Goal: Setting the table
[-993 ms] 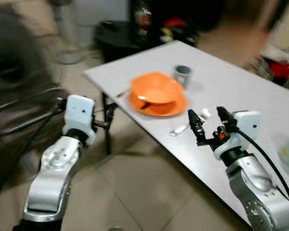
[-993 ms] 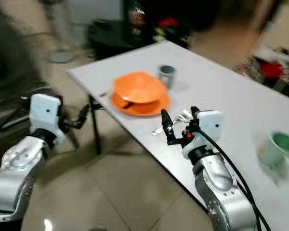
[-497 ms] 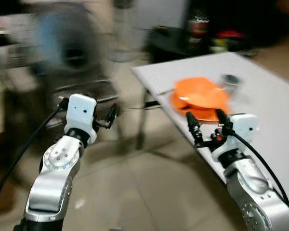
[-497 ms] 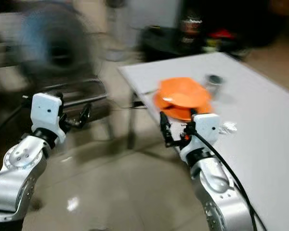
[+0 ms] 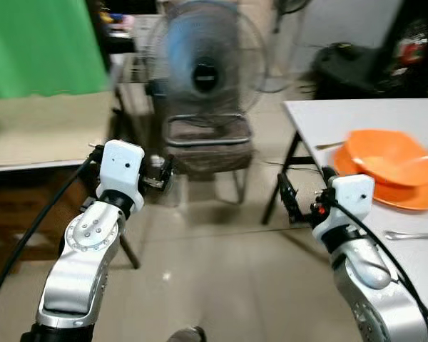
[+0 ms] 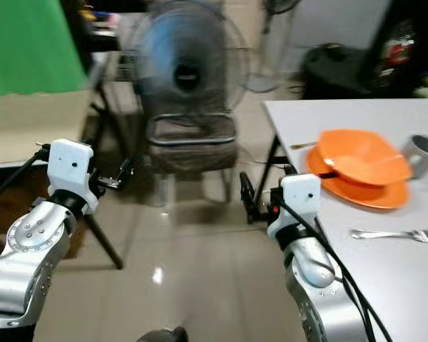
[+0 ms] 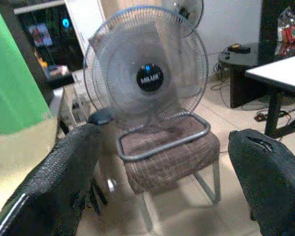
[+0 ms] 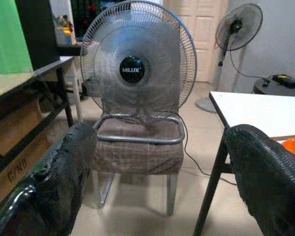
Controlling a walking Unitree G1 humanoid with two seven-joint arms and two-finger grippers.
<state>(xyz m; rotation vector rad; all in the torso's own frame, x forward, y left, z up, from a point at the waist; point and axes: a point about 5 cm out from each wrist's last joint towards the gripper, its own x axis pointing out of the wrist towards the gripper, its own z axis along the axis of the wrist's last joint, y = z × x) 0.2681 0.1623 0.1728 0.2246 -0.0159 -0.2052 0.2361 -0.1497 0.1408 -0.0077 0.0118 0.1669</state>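
Both grippers' fingers spread empty; orange bowl is cut off, fan blurred.

Lived-in home room, pale tiled floor, round grey electric fan on brown padded metal-framed chair, white dining table, green backdrop sheet

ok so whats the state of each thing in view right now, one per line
left gripper: open, empty, held over the floor
right gripper: open, empty, beside the table edge
orange bowl: upright, stacked on the orange plate
fork: lying flat on the white table
grey mug: upright beside the bowl
fan: standing on the chair, blades blurred
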